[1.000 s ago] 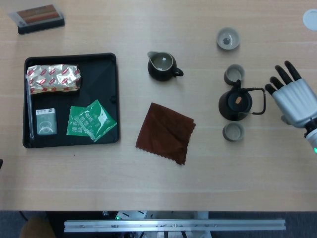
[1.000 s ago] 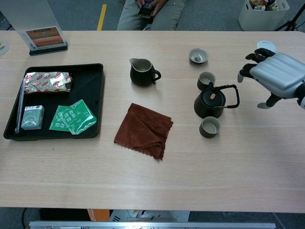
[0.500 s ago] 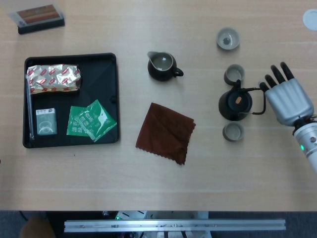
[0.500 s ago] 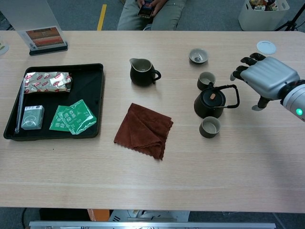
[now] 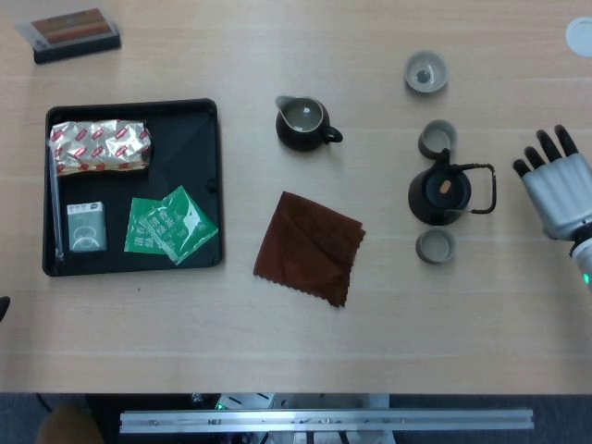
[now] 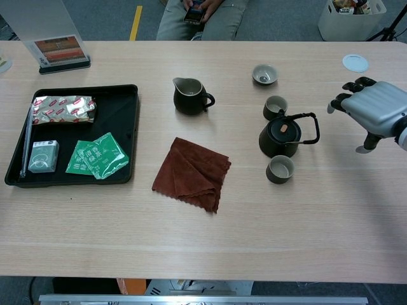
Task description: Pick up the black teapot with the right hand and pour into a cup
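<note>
Hovering open-fingered and empty, right hand (image 6: 374,114) beside teapot (image 6: 278,138) on pale wood tabletop (image 6: 305,216); seated person (image 6: 202,18) beyond.

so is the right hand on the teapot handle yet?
No, the right hand is open and clear of the black teapot, with bare table between its fingers and the handle.

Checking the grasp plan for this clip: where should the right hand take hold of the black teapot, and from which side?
Probably by the wire handle, which arches up over the black teapot and leans toward the right hand. Coming from the teapot's right looks best: that side is open, while cups stand close behind and in front. The hand is open and apart from it.
</note>
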Available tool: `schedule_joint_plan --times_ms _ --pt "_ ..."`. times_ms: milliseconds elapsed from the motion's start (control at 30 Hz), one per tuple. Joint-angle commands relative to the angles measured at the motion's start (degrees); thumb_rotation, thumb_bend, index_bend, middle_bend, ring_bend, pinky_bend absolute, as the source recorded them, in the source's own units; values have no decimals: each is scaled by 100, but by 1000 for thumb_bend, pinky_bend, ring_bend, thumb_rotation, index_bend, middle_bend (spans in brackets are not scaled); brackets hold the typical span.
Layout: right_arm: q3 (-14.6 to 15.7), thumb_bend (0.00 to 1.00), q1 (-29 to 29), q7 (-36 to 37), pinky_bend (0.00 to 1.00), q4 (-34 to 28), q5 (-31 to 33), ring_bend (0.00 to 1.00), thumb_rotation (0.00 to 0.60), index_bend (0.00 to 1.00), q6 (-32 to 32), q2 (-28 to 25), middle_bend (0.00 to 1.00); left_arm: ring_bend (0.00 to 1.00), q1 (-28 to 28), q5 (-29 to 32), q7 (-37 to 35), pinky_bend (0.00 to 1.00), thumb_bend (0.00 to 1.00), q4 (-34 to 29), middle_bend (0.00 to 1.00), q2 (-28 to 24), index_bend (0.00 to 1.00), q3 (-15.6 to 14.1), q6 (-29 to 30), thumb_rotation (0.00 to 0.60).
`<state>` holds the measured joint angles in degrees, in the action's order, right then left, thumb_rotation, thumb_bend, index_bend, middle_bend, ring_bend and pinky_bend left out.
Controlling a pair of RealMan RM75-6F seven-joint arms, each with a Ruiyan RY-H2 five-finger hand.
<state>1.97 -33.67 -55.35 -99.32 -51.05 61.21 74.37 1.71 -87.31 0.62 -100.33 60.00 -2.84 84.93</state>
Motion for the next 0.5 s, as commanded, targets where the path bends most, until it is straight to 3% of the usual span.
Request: schedule_joint_plan --times_ms 33,500 --pt "15 0 -42 24 0 67 28 44 600 227 -39 87 215 0 2 11 -12 0 217 3 0 1 0 -1 0 600" --pt "-16 0 -256 -8 0 196 76 44 600 227 -16 471 215 0 22 47 -97 0 217 66 0 -7 0 -7 17 600"
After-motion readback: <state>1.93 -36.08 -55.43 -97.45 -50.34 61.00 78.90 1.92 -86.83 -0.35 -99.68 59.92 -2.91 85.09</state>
